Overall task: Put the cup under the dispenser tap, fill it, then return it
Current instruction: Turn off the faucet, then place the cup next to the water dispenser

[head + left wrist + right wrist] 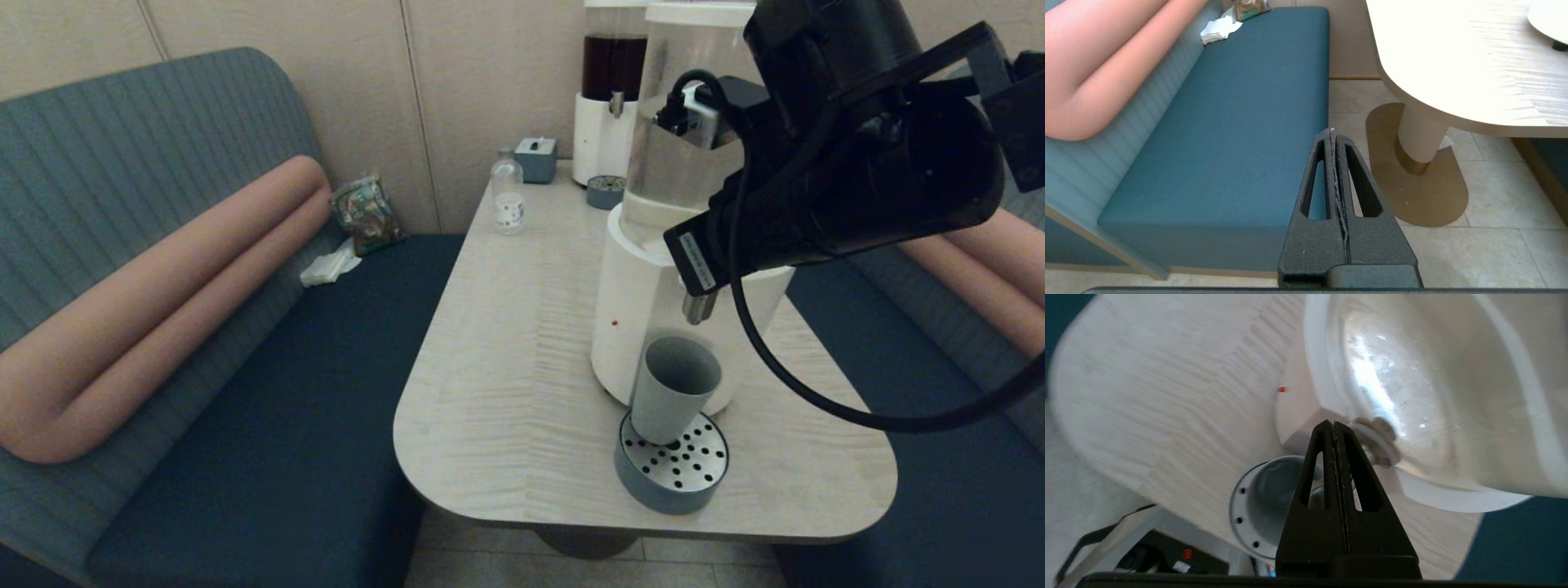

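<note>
Matt cup (674,389), brushed-steel tap (700,308), wood-grain table (506,343)

No legible text, labels or numbers.

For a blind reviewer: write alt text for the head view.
A grey-blue cup stands on the round drip tray under the dispenser tap. The right arm reaches across the clear tank, hiding its gripper.

This looks like a café or restaurant booth: a rounded pale-wood table (506,343) on a pedestal stands between padded teal benches (269,392) with pink bolster cushions (155,302), and two drink dispensers (608,106) stand on it, tiled floor (1494,196) below.
</note>
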{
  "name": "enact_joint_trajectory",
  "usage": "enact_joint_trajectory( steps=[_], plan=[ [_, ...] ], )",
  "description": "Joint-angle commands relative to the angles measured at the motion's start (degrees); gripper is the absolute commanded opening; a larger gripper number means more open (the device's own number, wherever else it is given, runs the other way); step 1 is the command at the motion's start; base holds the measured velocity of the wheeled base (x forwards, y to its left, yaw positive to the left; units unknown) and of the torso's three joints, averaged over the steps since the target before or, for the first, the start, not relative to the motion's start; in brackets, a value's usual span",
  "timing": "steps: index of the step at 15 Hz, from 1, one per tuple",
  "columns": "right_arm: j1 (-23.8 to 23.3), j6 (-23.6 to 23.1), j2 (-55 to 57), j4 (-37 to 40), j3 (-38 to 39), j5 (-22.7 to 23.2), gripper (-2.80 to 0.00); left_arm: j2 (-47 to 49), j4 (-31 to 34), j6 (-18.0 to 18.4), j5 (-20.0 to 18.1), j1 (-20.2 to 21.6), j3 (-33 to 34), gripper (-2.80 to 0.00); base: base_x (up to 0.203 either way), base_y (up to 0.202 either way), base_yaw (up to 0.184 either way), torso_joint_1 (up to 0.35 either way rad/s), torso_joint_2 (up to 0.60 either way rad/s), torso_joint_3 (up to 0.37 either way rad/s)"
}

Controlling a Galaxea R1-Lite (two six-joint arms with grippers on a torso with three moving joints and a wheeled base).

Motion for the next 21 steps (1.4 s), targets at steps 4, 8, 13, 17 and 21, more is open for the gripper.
enact_joint_trajectory(
  steps=[4, 8, 13, 17, 21],
  plan=[
    [1.68, -0.27, -3.46, -1.45, 0.08, 3.51, -2.8, 0.07, -0.05, 0.0, -0.07, 0.0, 0.0, -2.8, 0.0, 0.0, 0.0, 0.0, 0.0, 0.0],
    [1.76, -0.55, -10.23, -4.23, 3.96, 4.02, -2.8, 0.07, 0.04, 0.0, 0.0, 0.0, 0.0, -2.8, 0.0, 0.0, 0.0, 0.0, 0.0, 0.0],
    [1.23, -3.64, -28.85, -7.52, 17.7, 2.52, -2.8, 0.07, 0.04, 0.0, 0.02, 0.0, 0.0, -2.8, 0.0, 0.0, 0.0, 0.0, 0.0, 0.0],
    [-13.98, -9.09, -46.29, -14.78, 32.75, 0.74, -2.8, 0.07, -0.05, 0.0, -0.07, 0.0, 0.0, -2.8, 0.0, 0.0, 0.0, 0.0, 0.0, 0.0],
    [-31.99, -11.72, -65.95, -24.42, 49.49, 6.52, -2.8, 0.07, 0.04, 0.0, -0.07, 0.0, 0.0, -2.8, 0.0, 0.0, 0.0, 0.0, 0.0, 0.0]
  ],
)
